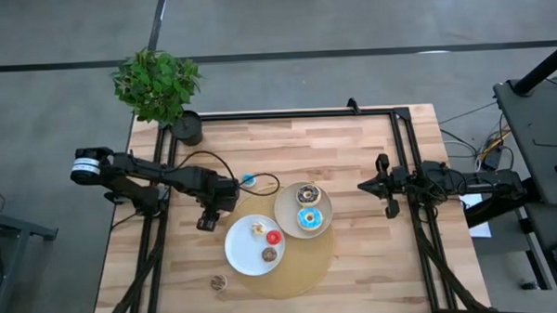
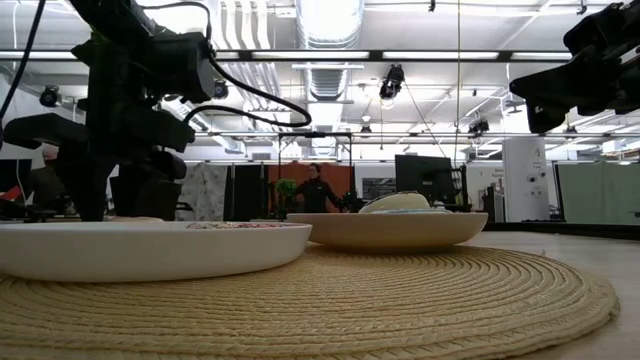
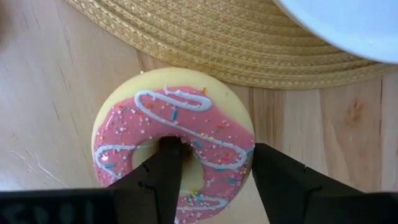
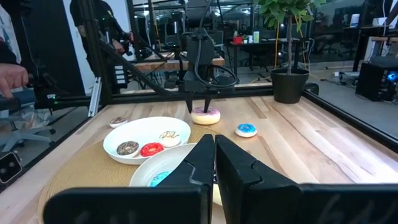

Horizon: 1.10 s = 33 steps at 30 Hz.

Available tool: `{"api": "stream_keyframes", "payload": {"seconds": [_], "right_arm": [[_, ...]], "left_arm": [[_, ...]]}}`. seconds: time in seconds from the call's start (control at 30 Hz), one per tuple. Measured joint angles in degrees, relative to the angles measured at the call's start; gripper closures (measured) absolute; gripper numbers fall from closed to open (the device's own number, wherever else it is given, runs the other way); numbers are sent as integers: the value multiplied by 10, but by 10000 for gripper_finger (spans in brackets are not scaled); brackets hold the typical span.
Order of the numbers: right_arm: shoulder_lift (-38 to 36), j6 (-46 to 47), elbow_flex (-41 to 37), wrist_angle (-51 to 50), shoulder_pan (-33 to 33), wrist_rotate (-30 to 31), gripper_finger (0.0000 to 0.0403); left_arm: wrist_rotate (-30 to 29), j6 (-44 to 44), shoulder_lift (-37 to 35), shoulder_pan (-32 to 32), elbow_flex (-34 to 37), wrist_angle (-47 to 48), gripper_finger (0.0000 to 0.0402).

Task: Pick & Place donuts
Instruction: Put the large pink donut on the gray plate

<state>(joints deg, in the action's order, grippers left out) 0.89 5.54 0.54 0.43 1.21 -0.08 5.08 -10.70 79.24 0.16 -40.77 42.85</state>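
Note:
A pink-iced donut (image 3: pixel 168 118) with white drizzle lies on the wood just off the woven mat (image 1: pixel 296 263), with my left gripper (image 3: pixel 214 149) part open around its ring from above. In the high view the gripper (image 1: pixel 209 215) hides it. A mini blue donut (image 1: pixel 248 180) rests flat on the table nearby. Cream, red and brown minis lie in the white plate (image 1: pixel 240 255). A chocolate donut (image 1: pixel 307 194) and a blue-sprinkled donut (image 1: pixel 309 219) lie in the beige plate (image 1: pixel 282 212). My right gripper (image 1: pixel 365 184) waits shut at the right. My left gripper has one finger (image 3: pixel 165 168) down in the pink donut's hole and the other finger (image 3: pixel 277 177) against its outer rim, with the ring's wall (image 3: pixel 217 155) between them. The fingers point straight down. The donut lies flat, icing up; whether it has left the wood I cannot tell.
One small brown donut (image 1: pixel 218 282) sits alone near the front left. A potted plant (image 1: pixel 160 91) stands at the far left corner. A black cable (image 1: pixel 261 187) loops past the blue mini. Bare wood stretches between the plates and my right arm.

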Motion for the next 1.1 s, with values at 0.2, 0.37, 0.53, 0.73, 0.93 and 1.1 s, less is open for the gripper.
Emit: {"api": "stream_keyframes", "payload": {"seconds": [0.2,0.37,0.53,0.73,0.93,1.1], "right_arm": [[0,0,0,0,0,0,394],[0,2,0,0,0,0,394],[0,1,0,0,0,0,394],[0,0,0,0,0,0,394],[0,1,0,0,0,0,394],[0,3,0,0,0,0,394]], "left_arm": [[1,2,0,0,0,0,256],[2,2,0,0,0,0,266],[2,2,0,0,0,0,266],[2,3,0,0,-4,13,266],[2,4,0,0,-20,28,266],[2,3,0,0,-25,28,266]]}}
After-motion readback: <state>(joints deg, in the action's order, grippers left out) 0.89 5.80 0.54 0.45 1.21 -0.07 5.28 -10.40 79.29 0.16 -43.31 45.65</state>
